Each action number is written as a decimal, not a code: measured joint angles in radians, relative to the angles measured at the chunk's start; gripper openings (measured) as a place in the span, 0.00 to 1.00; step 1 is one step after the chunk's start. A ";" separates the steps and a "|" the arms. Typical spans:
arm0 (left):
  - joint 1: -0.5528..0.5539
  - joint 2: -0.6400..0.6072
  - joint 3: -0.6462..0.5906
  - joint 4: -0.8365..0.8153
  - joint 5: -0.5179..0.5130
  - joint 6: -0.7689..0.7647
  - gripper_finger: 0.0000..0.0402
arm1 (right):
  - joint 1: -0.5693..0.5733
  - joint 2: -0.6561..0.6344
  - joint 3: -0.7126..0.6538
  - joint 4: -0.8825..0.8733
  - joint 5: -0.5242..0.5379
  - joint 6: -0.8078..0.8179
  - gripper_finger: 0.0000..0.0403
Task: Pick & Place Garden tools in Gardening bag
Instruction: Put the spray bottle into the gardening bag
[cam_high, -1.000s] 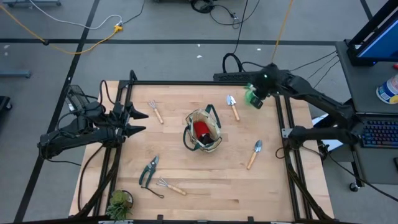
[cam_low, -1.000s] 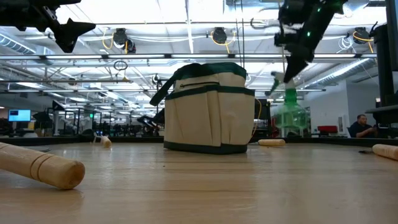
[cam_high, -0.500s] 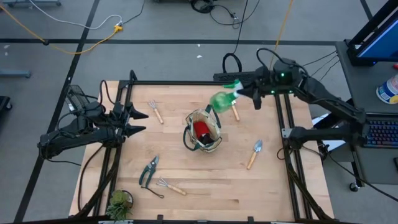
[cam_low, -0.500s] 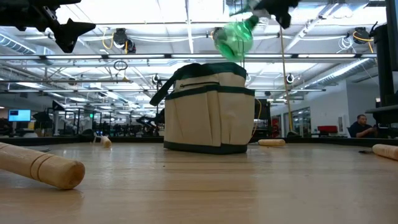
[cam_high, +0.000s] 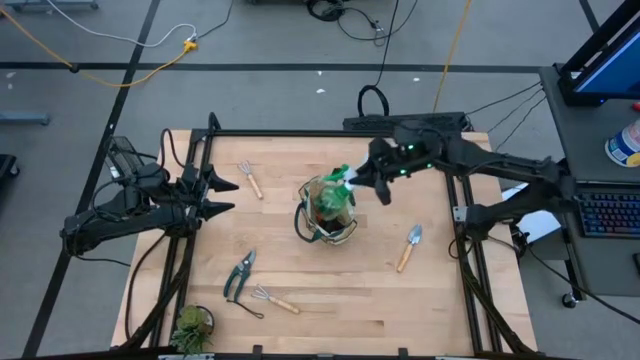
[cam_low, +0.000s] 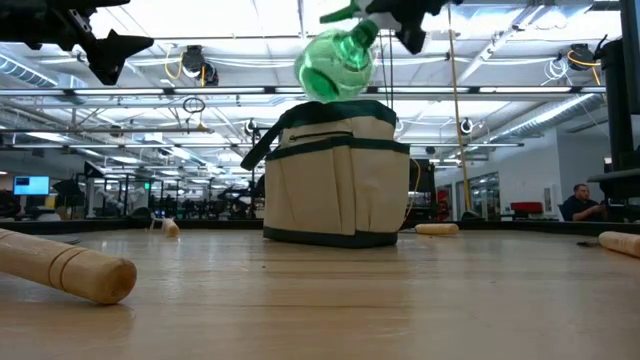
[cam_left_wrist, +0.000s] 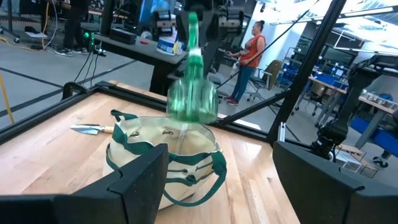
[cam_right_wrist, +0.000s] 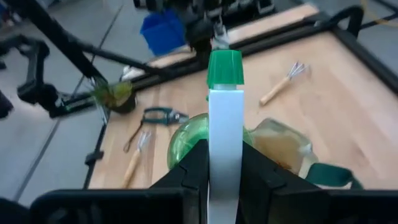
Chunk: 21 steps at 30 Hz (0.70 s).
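Above gardening bag (cam_high: 325, 212) | right end effector (cam_high: 362, 180) clamps spray bottle (cam_high: 333, 196) | left end effector (cam_high: 222, 196) gaping, empty

No legible text, labels or signs anywhere.

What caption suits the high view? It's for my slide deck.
Right gripper carries the green spray bottle over the gardening bag.

My right arm stretched in over mid-table, right gripper (cam_high: 362, 180) clamped on a load, my left arm parked at the table's left edge, left gripper (cam_high: 226, 196) fingers spread.
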<state>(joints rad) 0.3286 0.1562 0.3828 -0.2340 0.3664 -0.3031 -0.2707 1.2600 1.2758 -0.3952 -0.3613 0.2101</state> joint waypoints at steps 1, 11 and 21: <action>0.000 0.000 0.000 0.000 0.000 -0.001 0.74 | 0.001 0.015 0.000 0.001 0.007 -0.007 0.12; 0.000 0.000 0.000 -0.001 0.009 -0.014 0.74 | 0.005 0.127 0.000 0.007 0.099 -0.065 0.13; 0.000 0.000 0.000 -0.001 0.010 -0.013 0.74 | 0.005 0.198 0.011 0.048 0.103 -0.084 0.13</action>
<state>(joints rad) 0.3286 0.1562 0.3828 -0.2348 0.3761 -0.3166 -0.2661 1.4577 1.2868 -0.3470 -0.2588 0.1261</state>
